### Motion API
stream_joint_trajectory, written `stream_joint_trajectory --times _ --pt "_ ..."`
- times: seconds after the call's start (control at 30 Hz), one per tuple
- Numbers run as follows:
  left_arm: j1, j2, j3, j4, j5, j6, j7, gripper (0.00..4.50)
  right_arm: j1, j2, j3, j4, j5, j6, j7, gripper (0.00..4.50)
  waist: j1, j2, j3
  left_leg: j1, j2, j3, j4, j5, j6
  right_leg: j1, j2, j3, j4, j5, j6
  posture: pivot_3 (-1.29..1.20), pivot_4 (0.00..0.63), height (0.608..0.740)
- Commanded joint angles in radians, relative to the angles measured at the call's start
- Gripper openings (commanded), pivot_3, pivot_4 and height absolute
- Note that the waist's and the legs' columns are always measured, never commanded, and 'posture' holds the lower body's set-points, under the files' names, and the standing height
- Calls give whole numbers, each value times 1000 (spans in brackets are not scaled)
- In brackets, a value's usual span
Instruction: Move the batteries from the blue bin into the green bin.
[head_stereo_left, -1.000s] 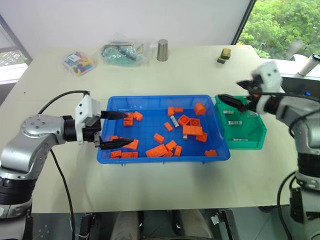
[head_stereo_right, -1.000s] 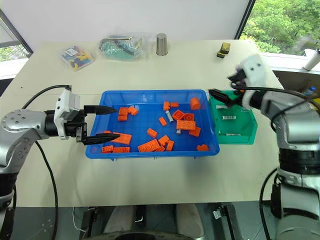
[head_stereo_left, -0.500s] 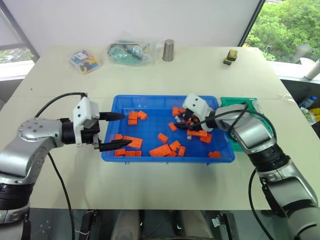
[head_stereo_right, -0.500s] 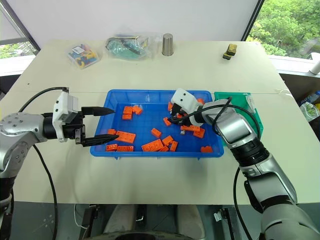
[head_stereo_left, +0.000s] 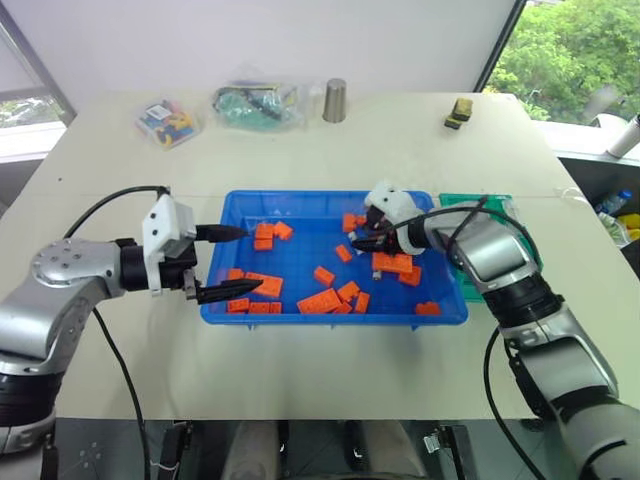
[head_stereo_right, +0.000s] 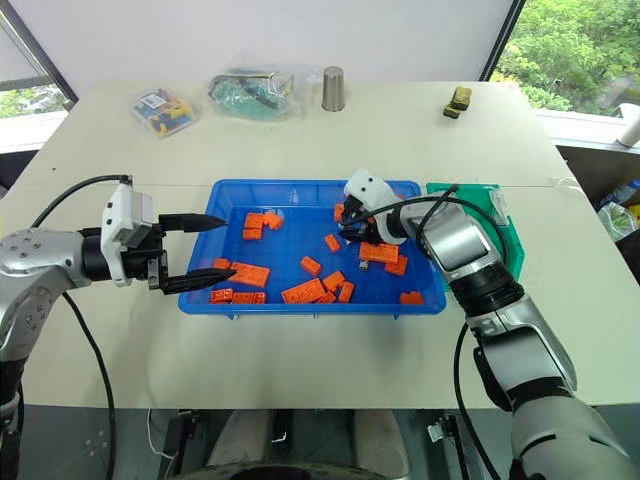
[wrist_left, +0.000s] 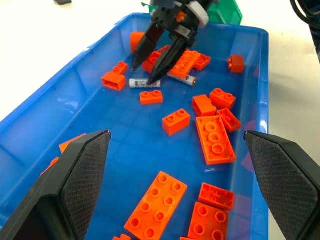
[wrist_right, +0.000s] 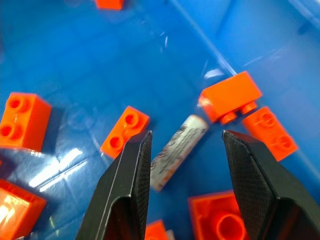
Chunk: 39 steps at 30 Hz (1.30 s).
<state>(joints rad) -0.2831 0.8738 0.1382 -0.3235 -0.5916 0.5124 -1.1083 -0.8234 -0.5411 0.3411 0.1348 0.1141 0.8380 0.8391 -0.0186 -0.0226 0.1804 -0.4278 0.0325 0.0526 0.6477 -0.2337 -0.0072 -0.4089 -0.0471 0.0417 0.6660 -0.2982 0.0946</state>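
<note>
The blue bin (head_stereo_left: 330, 318) lies mid-table, scattered with orange bricks (head_stereo_left: 322, 299). My right gripper (head_stereo_left: 355, 243) reaches down into its far right part. It is open, its two fingers straddling a silvery battery (wrist_right: 177, 150) that lies flat on the bin floor, with a gap on each side. In the left wrist view that battery (wrist_left: 145, 83) sits at the right gripper's tips, and a second battery (wrist_left: 183, 79) lies beside a brick. My left gripper (head_stereo_left: 252, 260) hangs open and empty over the bin's left end. The green bin (head_stereo_left: 500, 202) stands right of the blue bin, partly behind my right arm.
A metal cup (head_stereo_left: 334, 100), two clear bags of small items (head_stereo_left: 250, 103) (head_stereo_left: 165, 122) and a small dark block (head_stereo_left: 458, 112) sit along the table's far side. Bricks crowd close around the battery (wrist_right: 230, 95).
My right gripper swung left from over the green bin down into the blue bin, and its fingers narrowed around the battery. The left gripper stayed put. The camera shifted slightly.
</note>
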Motion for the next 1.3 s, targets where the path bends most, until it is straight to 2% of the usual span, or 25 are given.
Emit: stream_joint_trajectory --times 0.03,0.37,0.6,0.67,0.8,0.93,1.03,1.2,1.3 --pt "-14 5 18 -18 -10 -4 4 4500 -12 3 5 -15 -12 3 7 2301 1 0 0 0 0 0 0 0 0 0 0 0 0 0 0 0 150 739" --pt "-23 8 20 -11 -7 -4 6 4500 6 4 28 -38 -31 32 -1 2301 1 0 0 0 0 0 0 0 0 0 0 0 0 0 0 0 150 739" --pt "-31 2 12 -12 -6 -4 11 4500 23 -1 60 0 -74 -18 -2 2301 1 0 0 0 0 0 0 0 0 0 0 0 0 0 0 0 150 739" --pt "-39 1 9 -6 -5 -4 10 4500 25 7 67 9 -85 -40 -1 1773 1 0 0 0 0 0 0 0 0 0 0 0 0 0 0 0 150 739" --pt "-47 0 5 -4 -7 -2 9 4500 34 19 69 -1 -89 -43 3 115 0 0 0 0 0 0 0 0 0 0 0 0 0 0 0 0 150 739" --pt "-44 2 6 -2 -6 -5 2 4500 42 23 45 -44 -61 -10 17 45 1 0 0 0 0 0 0 0 0 0 0 0 0 0 0 0 150 739" --pt "-41 1 6 -5 -8 -4 0 4500 42 15 4 -101 -18 42 35 45 1 0 0 0 0 0 0 0 0 0 0 0 0 0 0 0 150 739" --pt "-33 -3 -3 -11 -12 -6 -13 4500 12 -41 -215 -255 156 221 72 45 5 0 0 0 0 0 0 0 0 0 0 0 0 0 0 0 150 739" --pt "-45 -22 -7 -16 -38 12 -9 4500 26 -170 -349 -291 200 253 92 45 7 0 0 0 0 -1 0 0 0 1 -1 -1 0 0 0 0 150 739"
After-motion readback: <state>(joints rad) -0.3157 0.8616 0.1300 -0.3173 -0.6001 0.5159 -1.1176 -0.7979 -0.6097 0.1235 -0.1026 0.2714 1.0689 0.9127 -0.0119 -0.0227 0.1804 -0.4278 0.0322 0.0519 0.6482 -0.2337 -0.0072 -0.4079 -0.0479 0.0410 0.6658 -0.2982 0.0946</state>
